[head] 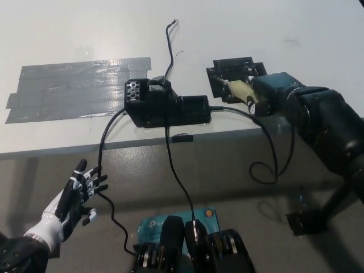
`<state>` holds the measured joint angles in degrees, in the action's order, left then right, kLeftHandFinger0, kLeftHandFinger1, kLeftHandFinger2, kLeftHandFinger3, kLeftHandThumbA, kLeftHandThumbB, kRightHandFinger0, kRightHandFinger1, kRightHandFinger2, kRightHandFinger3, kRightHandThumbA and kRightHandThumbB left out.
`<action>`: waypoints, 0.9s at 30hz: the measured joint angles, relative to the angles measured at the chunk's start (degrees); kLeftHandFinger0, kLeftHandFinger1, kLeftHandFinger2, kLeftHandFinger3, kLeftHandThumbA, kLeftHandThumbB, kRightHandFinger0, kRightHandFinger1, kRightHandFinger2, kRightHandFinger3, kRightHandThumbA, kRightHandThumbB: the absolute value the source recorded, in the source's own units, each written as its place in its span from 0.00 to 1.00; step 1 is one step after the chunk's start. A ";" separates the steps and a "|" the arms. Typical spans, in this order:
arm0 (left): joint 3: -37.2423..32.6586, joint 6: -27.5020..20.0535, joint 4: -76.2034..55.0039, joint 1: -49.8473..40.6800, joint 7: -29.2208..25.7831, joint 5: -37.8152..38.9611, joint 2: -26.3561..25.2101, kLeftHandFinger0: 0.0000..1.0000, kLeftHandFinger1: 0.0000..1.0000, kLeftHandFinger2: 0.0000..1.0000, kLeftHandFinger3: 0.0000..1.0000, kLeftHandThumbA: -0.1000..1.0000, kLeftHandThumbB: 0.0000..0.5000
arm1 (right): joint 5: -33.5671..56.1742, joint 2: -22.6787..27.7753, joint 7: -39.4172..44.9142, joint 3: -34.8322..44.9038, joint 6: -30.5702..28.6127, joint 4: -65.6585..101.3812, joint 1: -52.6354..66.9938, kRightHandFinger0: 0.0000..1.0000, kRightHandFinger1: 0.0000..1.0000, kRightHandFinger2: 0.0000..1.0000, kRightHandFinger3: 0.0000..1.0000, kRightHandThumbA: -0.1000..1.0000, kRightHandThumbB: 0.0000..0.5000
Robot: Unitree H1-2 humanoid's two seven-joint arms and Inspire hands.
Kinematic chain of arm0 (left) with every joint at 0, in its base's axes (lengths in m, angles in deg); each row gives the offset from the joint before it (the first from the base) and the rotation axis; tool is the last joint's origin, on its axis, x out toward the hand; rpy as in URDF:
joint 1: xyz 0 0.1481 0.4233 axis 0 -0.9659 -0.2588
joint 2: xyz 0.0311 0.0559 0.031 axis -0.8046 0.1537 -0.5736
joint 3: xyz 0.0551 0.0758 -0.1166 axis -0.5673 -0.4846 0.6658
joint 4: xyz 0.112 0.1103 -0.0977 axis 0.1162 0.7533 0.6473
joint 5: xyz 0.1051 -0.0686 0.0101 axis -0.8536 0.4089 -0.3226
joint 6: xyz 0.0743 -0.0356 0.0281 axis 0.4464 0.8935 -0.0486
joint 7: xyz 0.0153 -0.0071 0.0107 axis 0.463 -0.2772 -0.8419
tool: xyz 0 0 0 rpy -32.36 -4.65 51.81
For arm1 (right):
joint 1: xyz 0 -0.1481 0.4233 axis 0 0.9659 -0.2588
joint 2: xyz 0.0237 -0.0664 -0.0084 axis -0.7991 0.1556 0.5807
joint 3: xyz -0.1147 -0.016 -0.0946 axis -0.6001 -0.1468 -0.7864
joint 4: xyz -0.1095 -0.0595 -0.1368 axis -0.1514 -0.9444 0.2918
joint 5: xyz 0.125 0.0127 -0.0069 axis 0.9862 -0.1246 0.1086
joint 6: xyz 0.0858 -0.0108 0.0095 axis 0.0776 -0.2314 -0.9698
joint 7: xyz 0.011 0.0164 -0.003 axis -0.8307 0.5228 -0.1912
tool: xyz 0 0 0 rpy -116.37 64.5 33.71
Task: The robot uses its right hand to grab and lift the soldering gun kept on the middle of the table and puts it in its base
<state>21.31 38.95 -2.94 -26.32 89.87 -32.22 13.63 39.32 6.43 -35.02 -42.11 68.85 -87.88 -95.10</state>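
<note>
Right hand [272, 95]: black, fingers wrapped round the soldering gun [242, 90]; pale handle end pokes out at the hand's 9 o'clock.
Soldering gun: held over the black holder plate [236, 73], its tip toward 10 o'clock; whether the tip touches the plate cannot be told.
Base [165, 106]: black box on the white table [227, 28], at 9 o'clock of the gun, apart from it.
Cable [267, 153]: black, loops off the table edge below the hand.
Left hand [77, 193]: white, at 7 o'clock below the table edge, fingers spread, holding nothing.
Grey tape [74, 88]: flat patch at 9 o'clock of the base.
</note>
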 measured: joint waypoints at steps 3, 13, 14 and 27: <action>-0.43 0.00 0.00 0.06 0.61 -0.01 -0.02 0.93 1.00 1.00 1.00 1.00 0.68 | -1.27 0.10 -0.65 -2.61 -0.16 -0.36 -0.51 0.32 0.46 0.49 1.00 0.05 0.61; -1.89 0.00 0.00 0.81 2.90 -0.18 -1.12 1.00 1.00 1.00 1.00 1.00 0.66 | -5.91 0.76 -0.47 -9.39 2.48 0.24 -0.98 0.22 0.38 0.60 1.00 0.31 0.91; -1.94 0.00 0.00 0.80 3.06 -0.17 -1.26 1.00 1.00 1.00 1.00 1.00 0.67 | -6.11 0.81 -0.47 -9.52 2.82 0.30 -0.93 0.22 0.38 0.60 1.00 0.31 0.91; -2.89 0.27 0.12 0.82 5.83 0.14 -2.17 1.00 1.00 1.00 1.00 1.00 0.71 | -9.35 -1.18 -0.59 -11.10 9.32 1.05 0.34 0.58 0.75 0.94 1.00 0.24 0.00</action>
<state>18.42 39.22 -2.82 -25.50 95.70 -32.08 11.46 29.97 5.25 -35.61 -53.21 78.17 -86.83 -94.75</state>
